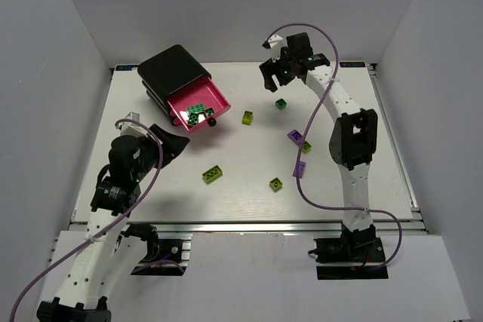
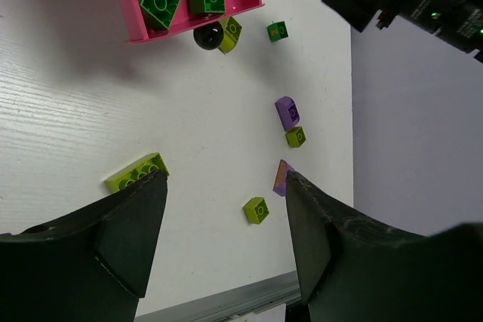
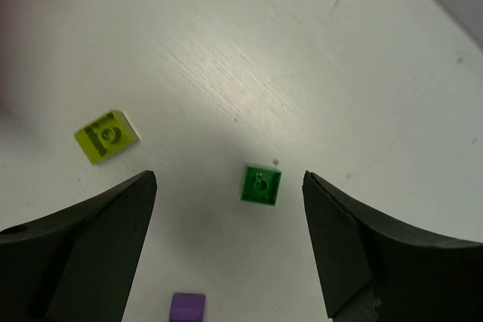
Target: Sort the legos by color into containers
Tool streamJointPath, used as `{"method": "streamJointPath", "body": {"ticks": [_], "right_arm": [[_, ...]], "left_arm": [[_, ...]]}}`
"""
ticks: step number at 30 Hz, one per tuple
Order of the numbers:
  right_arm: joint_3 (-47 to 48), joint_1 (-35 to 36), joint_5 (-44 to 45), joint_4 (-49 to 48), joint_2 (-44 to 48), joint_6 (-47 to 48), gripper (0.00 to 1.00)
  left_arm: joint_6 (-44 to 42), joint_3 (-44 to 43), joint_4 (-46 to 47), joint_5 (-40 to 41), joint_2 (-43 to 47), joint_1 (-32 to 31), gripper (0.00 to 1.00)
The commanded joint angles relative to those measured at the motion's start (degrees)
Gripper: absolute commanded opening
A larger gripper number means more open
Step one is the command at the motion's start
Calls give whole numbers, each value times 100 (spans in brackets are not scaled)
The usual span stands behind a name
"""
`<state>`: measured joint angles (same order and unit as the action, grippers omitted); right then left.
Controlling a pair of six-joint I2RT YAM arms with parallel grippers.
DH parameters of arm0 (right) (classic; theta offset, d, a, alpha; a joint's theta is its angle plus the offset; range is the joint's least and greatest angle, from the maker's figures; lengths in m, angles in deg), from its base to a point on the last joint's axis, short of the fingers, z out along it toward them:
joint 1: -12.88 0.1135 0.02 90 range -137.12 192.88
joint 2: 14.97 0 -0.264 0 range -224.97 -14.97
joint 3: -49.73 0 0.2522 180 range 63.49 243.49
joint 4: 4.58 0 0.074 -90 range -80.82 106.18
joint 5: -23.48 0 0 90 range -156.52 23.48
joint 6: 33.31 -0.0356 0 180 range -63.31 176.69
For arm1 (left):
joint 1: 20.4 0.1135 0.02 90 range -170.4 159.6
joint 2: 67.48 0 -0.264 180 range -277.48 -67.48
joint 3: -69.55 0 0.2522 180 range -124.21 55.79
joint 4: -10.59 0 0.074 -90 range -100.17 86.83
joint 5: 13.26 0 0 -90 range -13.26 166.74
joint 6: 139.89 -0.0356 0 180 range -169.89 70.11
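tiny square dark green lego (image 3: 260, 185), one stud up

I work in a robot lab cell, not a home: my white worktop (image 1: 151, 201) is boxed in on three sides by plain white panels (image 1: 53, 58). A bare aluminium rail (image 1: 249, 225) edges it, and purple cables (image 1: 308, 26) loop loose above.

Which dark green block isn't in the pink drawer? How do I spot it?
Find the open pink drawer at the back left of the table, then look right to the right gripper. Below it lies a dark green brick, the only dark green one outside the drawer; the rest are lime or purple.
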<state>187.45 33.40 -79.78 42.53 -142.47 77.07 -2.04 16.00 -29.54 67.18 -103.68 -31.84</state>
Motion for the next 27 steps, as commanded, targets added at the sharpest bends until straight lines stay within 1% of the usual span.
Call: {"method": "streamJointPath", "body": {"ticks": [1, 4, 10, 17, 20, 24, 26, 27], "right_arm": [[23, -100, 200, 559, -310, -368, 84], [58, -161, 524, 603, -591, -325, 85], [-117, -240, 859, 367, -951, 0, 85], [-48, -285, 825, 322, -1312, 80, 83], [22, -302, 737, 296, -1417, 80, 76], [111, -302, 588, 260, -1488, 80, 58], [119, -302, 473, 252, -1497, 80, 51], [146, -294, 403, 260, -1497, 97, 44]], "left_arm": [[-48, 24, 176, -125, -44, -16, 74], [-40, 24, 176, -116, -62, -16, 74], [-4, 77, 123, -90, 8, -16, 74], [22, 68, 36, -46, 43, -16, 74], [13, 59, -8, -46, 44, -16, 74], [13, 24, -61, -28, 52, -16, 74], [13, 15, -61, -19, 61, -16, 74], [13, 6, -70, -19, 61, -16, 74]]}}
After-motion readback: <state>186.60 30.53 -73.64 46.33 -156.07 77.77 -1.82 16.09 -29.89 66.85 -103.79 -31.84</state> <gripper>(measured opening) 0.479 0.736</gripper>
